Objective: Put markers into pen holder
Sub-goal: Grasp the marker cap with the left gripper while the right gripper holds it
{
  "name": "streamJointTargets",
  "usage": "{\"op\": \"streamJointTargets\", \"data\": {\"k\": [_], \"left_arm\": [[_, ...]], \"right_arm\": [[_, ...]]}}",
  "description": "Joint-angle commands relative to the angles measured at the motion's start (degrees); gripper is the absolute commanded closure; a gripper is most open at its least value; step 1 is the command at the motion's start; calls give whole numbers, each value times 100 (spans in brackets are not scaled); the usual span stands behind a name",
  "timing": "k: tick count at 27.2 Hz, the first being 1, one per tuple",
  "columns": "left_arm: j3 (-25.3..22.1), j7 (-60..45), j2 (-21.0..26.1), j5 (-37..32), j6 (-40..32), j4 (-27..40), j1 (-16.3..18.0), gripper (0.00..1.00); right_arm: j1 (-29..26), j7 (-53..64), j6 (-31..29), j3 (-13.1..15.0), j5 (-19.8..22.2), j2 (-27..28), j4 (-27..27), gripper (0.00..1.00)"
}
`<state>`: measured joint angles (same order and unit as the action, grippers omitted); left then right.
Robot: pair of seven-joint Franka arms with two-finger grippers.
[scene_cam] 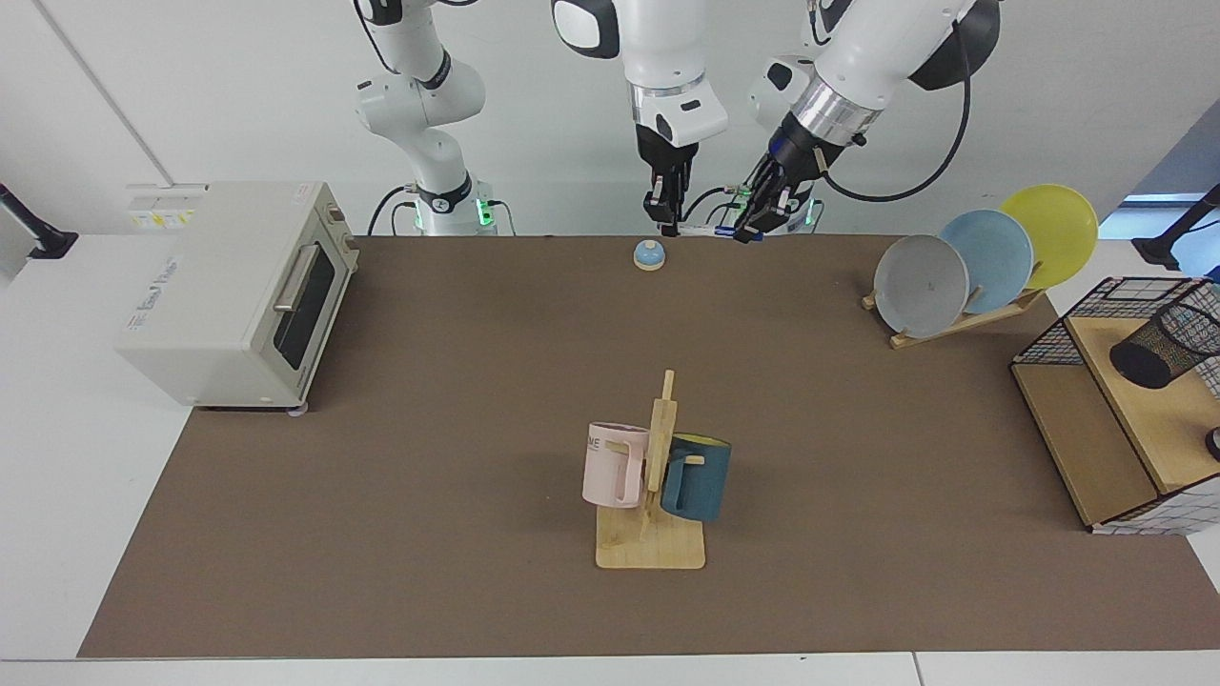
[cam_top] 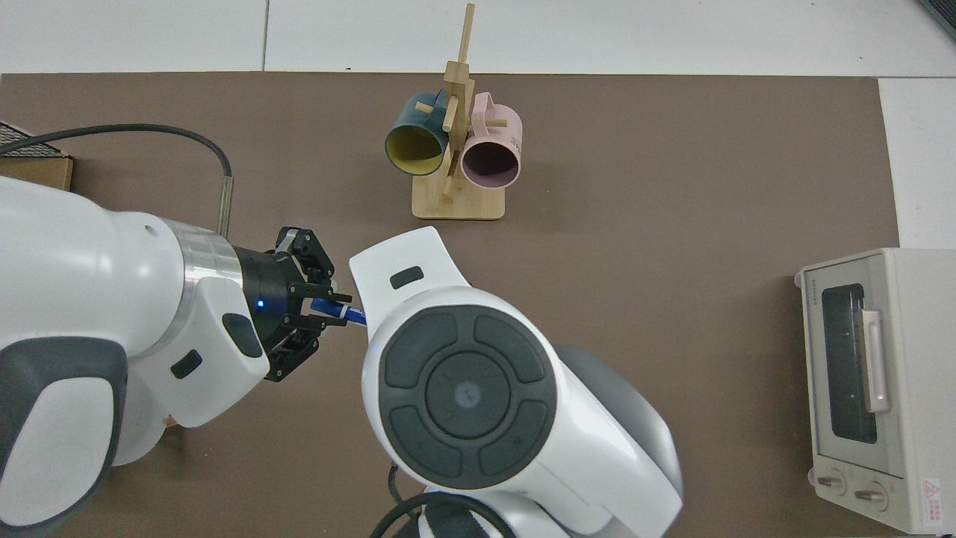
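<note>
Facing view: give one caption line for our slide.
Right gripper and left gripper meet at one marker above the table's far edge.

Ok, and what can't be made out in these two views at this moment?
Right end effector: top view, hidden under its own arm.
Marker: top view, only the blue end shows at the left end effector; the right arm covers the rest.
Pen holder: facing view, cut by the picture's edge; absent from the top view.
Marker's print: too small in both views.
</note>
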<state>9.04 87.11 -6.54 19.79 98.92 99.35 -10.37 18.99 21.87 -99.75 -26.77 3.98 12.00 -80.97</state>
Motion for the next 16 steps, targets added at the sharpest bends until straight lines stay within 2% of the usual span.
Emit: {"op": "streamJointTargets", "data": {"k": [1, 16], "left_arm": [[-60, -89, -40, -1, -172, -47, -53, 100], [-69, -89, -40, -1, -189, -47, -36, 100]], "right_arm": [[-9, -192, 9, -21, 129, 101, 116, 100], [-9, -289, 9, -30, 147, 92, 99, 100]]}}
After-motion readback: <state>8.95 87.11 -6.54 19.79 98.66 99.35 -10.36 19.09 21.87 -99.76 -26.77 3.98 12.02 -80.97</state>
